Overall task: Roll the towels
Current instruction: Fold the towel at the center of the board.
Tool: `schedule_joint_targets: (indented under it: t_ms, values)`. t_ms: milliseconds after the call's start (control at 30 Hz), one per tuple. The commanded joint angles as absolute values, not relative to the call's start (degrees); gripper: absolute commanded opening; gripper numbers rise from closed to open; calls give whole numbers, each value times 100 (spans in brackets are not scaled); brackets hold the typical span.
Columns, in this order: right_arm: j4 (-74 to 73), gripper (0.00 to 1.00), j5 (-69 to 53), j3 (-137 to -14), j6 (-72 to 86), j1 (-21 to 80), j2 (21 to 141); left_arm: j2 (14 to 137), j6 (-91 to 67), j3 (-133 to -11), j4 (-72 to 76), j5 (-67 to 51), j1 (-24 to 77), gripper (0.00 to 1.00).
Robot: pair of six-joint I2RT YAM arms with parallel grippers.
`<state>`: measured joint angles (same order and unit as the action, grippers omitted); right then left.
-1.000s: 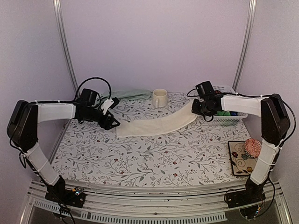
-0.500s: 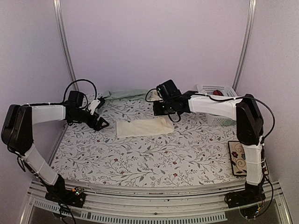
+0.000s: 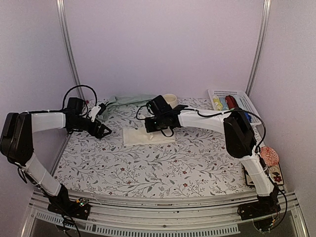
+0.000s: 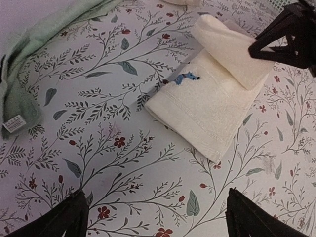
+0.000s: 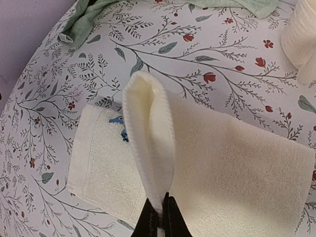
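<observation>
Our right fingers (image 5: 149, 221) are clenched on the raised end of the cream towel (image 5: 237, 173), while the left gripper (image 4: 155, 217) hangs spread wide with nothing in it, off at the towel's 9 o'clock. A second ago this towel lay stretched long across the table (image 3: 148, 168), its far end up by the basket (image 3: 232, 101); the right gripper (image 3: 153, 126) has since carried that end over to the left, so the cloth is now a short doubled pad at about 11 o'clock from the table's centre. We judge this a first fold or loose turn, not yet a tight roll. The lifted end stands as a soft hump beside the small blue mark (image 4: 186, 77). The green towel (image 3: 129, 99) lies crumpled at the back edge, around 11 o'clock, unrolled.
</observation>
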<state>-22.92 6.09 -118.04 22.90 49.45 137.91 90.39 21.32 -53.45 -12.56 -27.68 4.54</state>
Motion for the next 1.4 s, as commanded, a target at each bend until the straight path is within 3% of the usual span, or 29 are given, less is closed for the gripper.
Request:
schedule_joint_targets:
  t_ms: [0, 1367]
  values:
    - [-2132, 3, 434, -12007, 2283, 4999, 14007, 8907, 2095, -5283, -1112, -2950, 371, 97]
    - [-827, 6, -499, -12199, 2395, 5387, 14770, 9220, 2017, -5317, -1050, -3068, 357, 97]
